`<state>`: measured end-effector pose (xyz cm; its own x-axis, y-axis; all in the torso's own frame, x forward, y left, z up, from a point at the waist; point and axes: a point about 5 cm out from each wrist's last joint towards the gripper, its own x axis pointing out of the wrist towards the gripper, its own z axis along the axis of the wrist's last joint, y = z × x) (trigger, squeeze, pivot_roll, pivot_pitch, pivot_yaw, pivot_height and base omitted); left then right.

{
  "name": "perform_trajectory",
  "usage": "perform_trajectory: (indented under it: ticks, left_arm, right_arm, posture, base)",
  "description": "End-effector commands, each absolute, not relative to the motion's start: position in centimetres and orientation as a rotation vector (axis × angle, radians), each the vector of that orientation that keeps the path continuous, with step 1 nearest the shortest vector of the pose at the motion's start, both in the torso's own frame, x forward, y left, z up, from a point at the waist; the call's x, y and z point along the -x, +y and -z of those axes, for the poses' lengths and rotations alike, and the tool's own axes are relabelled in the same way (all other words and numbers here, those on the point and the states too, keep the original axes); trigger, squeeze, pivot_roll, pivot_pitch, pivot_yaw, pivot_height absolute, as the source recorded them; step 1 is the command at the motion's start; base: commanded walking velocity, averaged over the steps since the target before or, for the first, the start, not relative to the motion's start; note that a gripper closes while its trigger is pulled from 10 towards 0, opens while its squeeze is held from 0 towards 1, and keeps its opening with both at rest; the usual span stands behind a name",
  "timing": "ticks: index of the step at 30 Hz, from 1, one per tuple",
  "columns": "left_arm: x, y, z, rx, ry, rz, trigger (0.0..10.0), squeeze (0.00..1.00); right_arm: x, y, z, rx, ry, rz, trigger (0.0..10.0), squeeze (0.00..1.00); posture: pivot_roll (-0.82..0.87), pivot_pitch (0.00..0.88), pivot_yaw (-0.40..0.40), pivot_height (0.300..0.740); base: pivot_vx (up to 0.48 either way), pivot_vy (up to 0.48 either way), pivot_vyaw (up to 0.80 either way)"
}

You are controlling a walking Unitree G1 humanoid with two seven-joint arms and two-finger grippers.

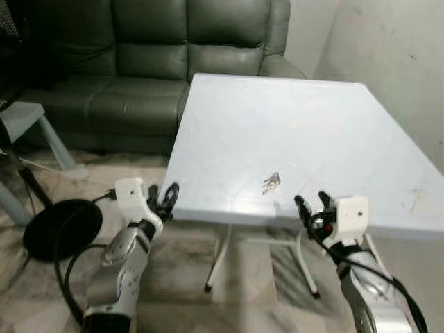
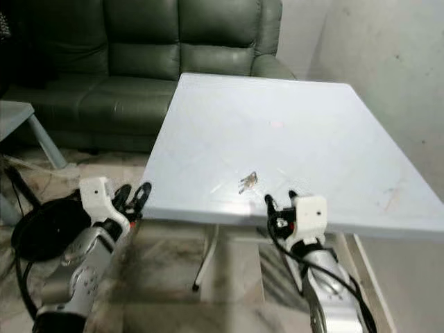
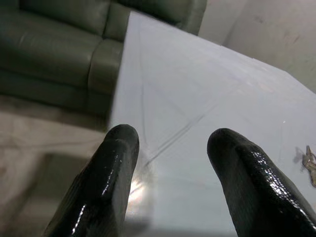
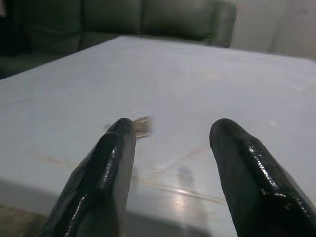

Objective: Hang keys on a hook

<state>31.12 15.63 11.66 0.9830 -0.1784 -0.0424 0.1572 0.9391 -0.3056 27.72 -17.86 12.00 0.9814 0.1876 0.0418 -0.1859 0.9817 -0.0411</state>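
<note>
A small bunch of metal keys lies on the white table, close to its near edge. My right gripper hovers open at that near edge, just right of and nearer than the keys, which peek out beside its left finger in the right wrist view. My left gripper stands open at the table's near left corner, with nothing between its fingers. In the left wrist view the keys lie at the right edge of the picture. No hook can be made out.
A dark green sofa stands behind the table. A black round stand base and cables lie on the marble floor at the left, beside a pale side table. A bare wall runs along the right.
</note>
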Motion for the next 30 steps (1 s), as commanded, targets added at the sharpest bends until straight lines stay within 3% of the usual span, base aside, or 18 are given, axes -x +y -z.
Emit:
perform_trajectory:
  ticks: [1, 21, 30]
  left_arm:
    - [-31.25, 14.61, -12.0, 0.313, 0.063, 0.206, 10.0, 0.0]
    - [-31.25, 14.69, -12.08, 0.328, 0.058, 0.193, 10.0, 0.0]
    - [-31.31, 14.74, -12.13, 0.331, 0.055, 0.188, 10.0, 0.0]
  right_arm:
    - [-27.7, -18.63, -12.0, 0.05, -0.044, -0.17, 10.0, 0.0]
    - [-27.95, -18.6, -12.15, 0.055, -0.048, -0.191, 10.0, 0.0]
    - [-28.01, -18.62, -12.22, 0.057, -0.047, -0.197, 10.0, 0.0]
  posture:
    - [-0.01, 0.0, -0.038, 0.74]
    - [-0.01, 0.0, -0.043, 0.74]
    - [0.0, 0.0, -0.045, 0.74]
  base:
    - [0.0, 0.0, 0.0]
    - [0.0, 0.0, 0.0]
    - [0.107, 0.25, 0.0]
